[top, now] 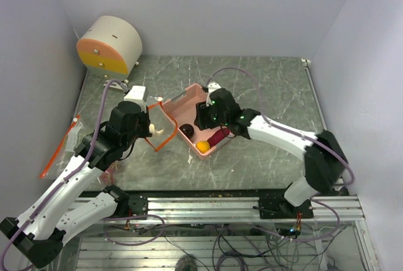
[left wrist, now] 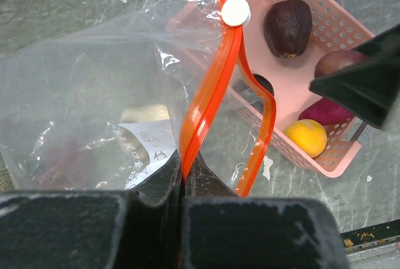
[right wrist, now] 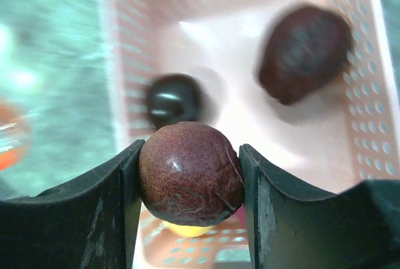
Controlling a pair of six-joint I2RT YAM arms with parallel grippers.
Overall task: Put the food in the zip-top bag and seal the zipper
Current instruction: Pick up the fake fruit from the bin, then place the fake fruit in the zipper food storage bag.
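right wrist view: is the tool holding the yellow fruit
No, the right tool grips a dark reddish-purple fruit; the yellow fruit lies in the basket.

My left arm (top: 63, 192) and right arm (top: 277, 133) wear glossy white shells with black joint housings, a lilac cable (top: 102, 104) trailing along each. Tiny green lights (top: 242, 118) dot the right wrist. The right pincer (right wrist: 190, 156) has scuffed matte-black slab fingers (right wrist: 69, 219).

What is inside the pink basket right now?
A dark purple piece, a black ball, a magenta piece and an orange fruit. The right gripper grips a reddish ball there, hiding part of the basket floor.
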